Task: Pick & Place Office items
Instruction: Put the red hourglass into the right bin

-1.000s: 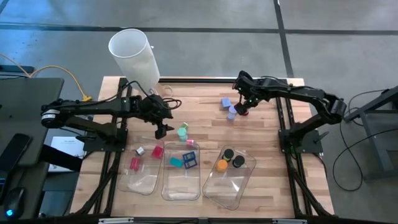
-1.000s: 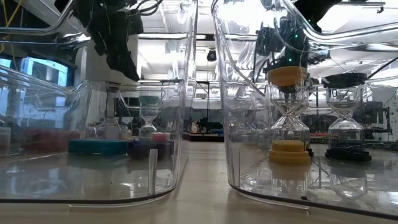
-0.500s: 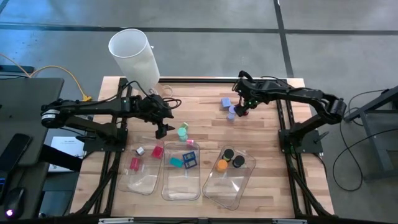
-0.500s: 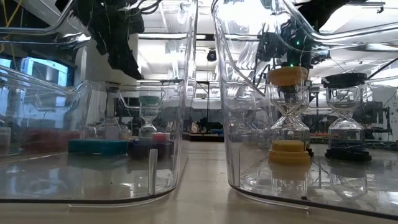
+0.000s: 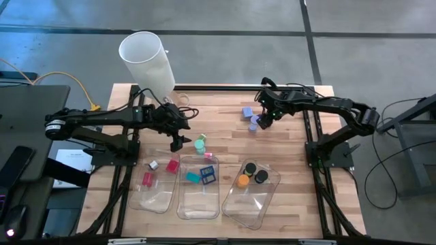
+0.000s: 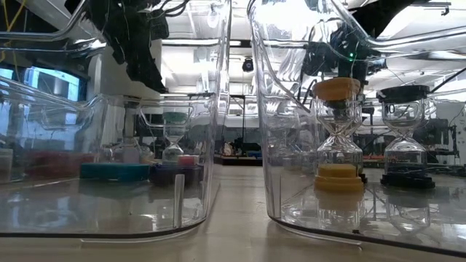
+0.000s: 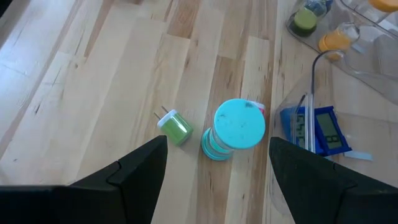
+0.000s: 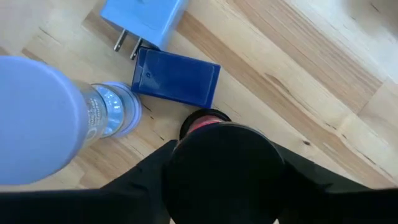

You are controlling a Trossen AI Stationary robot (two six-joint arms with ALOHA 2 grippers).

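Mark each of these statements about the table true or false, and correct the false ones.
1. The right tray holds an orange-capped sand timer. True.
2. The left end effector grips the teal-capped timer. False: its fingers stand open and apart from the timer, which is upright on the wood.
3. The white cylinder lies inside the middle tray. False: it stands at the table's far left corner.
4. The right end effector is at a black-capped timer beside a dark blue block. True.
5. A green plug lies beside the teal-capped timer. True.
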